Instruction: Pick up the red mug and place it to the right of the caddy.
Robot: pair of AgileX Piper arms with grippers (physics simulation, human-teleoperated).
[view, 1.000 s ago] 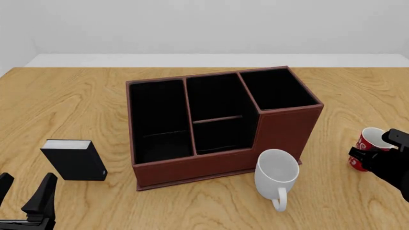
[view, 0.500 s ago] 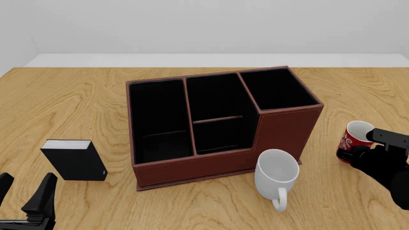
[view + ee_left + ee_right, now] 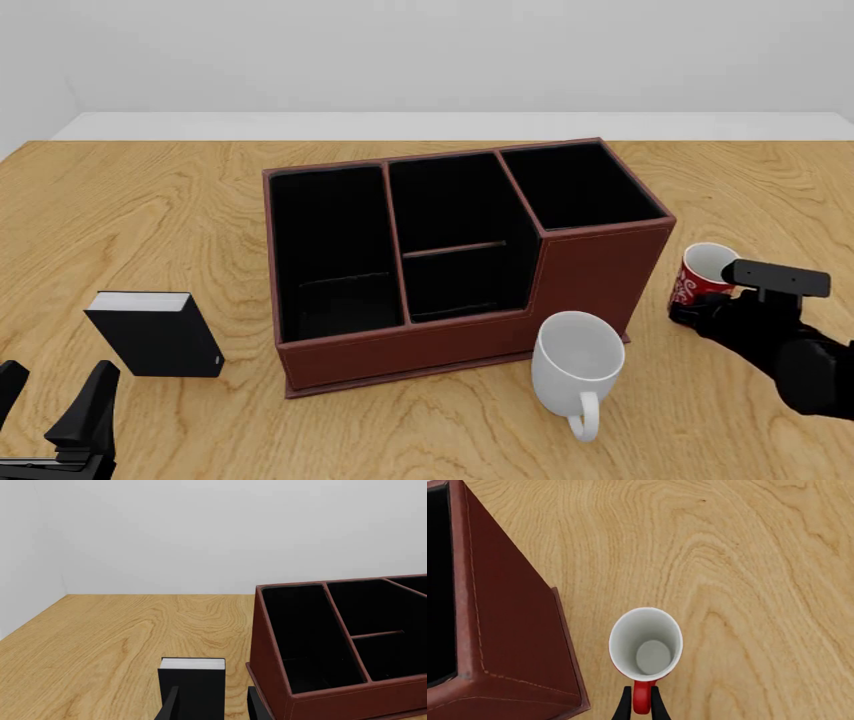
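The red mug [image 3: 699, 274] with its white swirl pattern stands upright just to the right of the caddy [image 3: 594, 270], a small gap apart. My right gripper [image 3: 697, 312] is shut on the mug's red handle [image 3: 640, 699]. In the right wrist view the mug's white inside [image 3: 646, 641] faces the camera, next to the caddy's right wall [image 3: 510, 605]. I cannot tell whether the mug rests on the table. My left gripper [image 3: 51, 402] is open and empty at the near left. It points at the small black box [image 3: 192, 680].
A larger plain white mug [image 3: 578, 364] stands in front of the caddy's right corner, close to the red mug. The small black book-like box [image 3: 158, 335] stands left of the caddy [image 3: 273, 665]. The table [image 3: 747, 190] runs to a white wall at the back.
My right gripper has carried the red mug leftward and a bit farther back, from near the right edge to beside the caddy's right wall. The left arm has not moved.
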